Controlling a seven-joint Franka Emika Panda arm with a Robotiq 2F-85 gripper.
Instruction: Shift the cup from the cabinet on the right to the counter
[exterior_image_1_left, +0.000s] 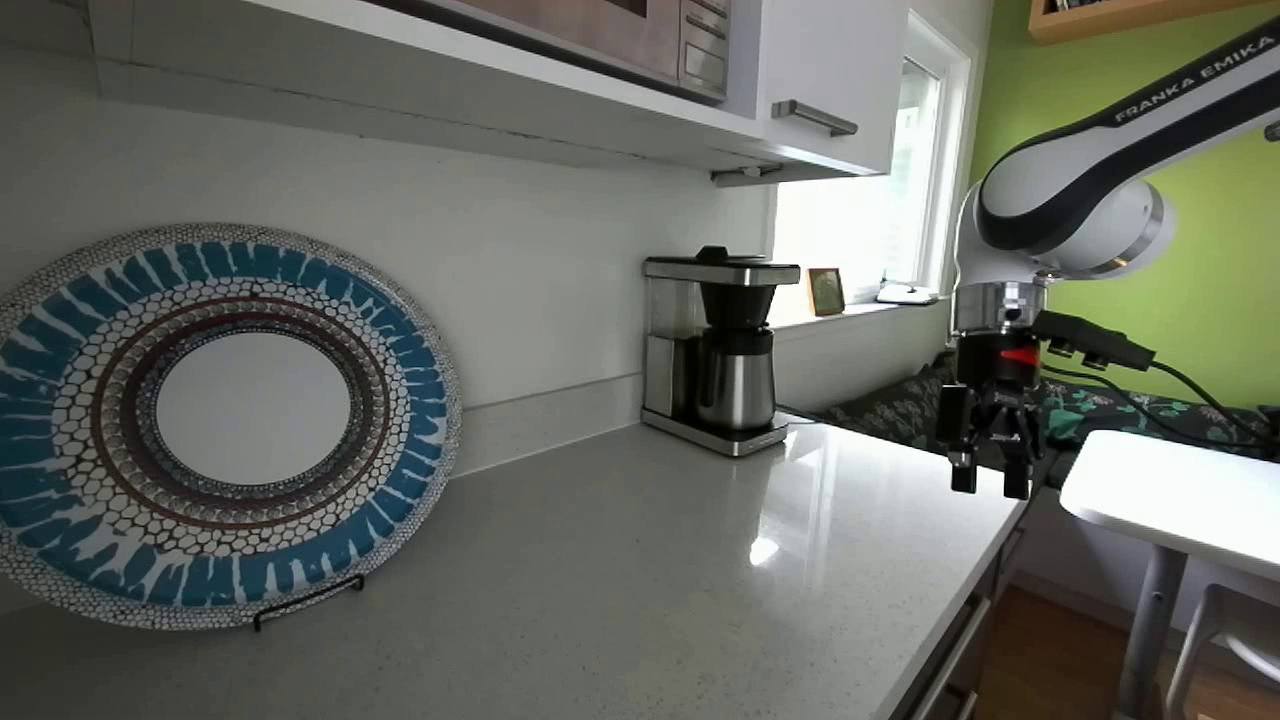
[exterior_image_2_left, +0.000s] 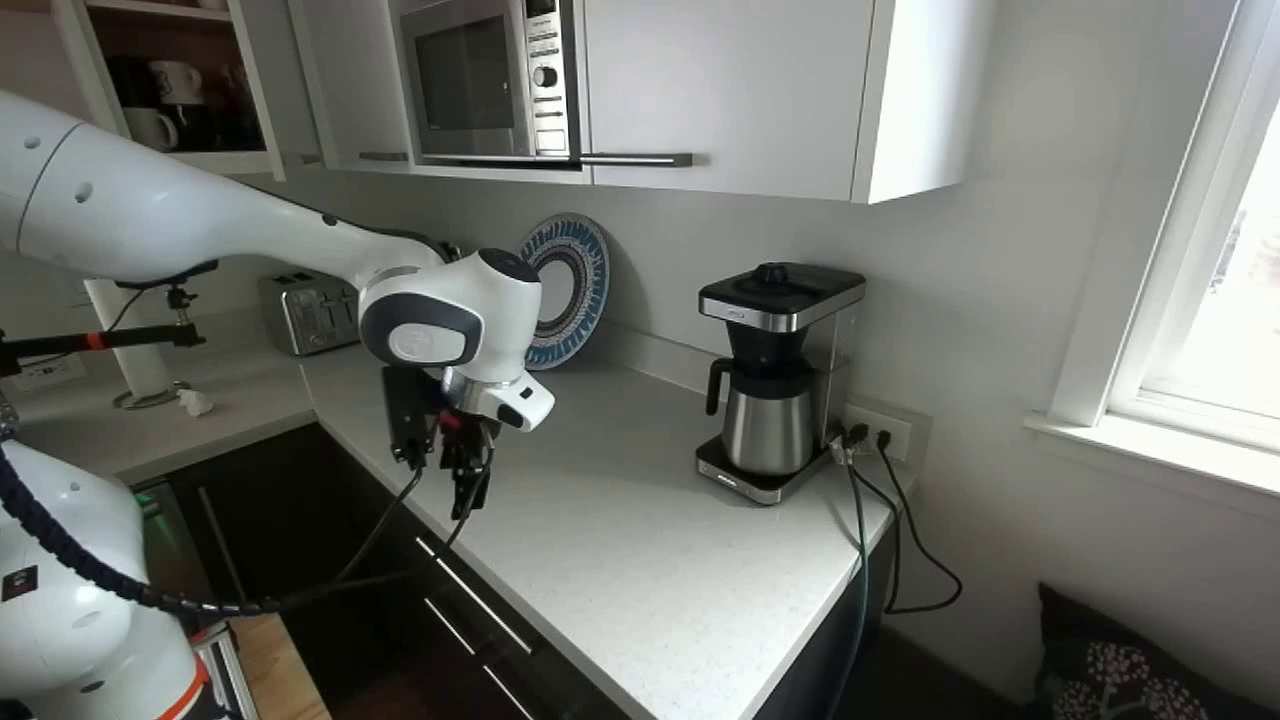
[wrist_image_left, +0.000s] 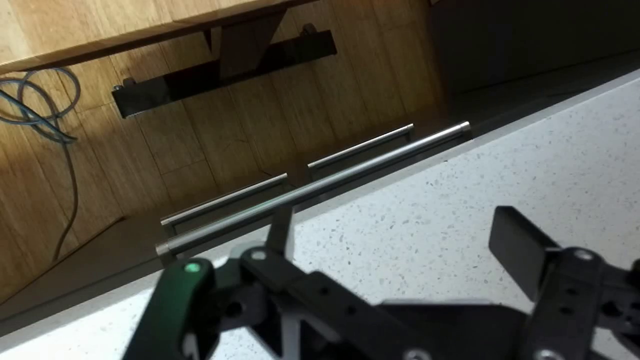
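Mugs, two of them pale, stand in a wall cupboard at the far left of an exterior view; whether one of these is the cup meant, I cannot tell. The robot arm reaches across in front of a toaster. The claw hangs over the kitchen counter near its front edge, fingers wide apart, the speckled top showing between them in the wrist view. Higher up is the microwave; further right come a round patterned disc, the white cabinet with its door closed and contents hidden, the coffee maker and the window.
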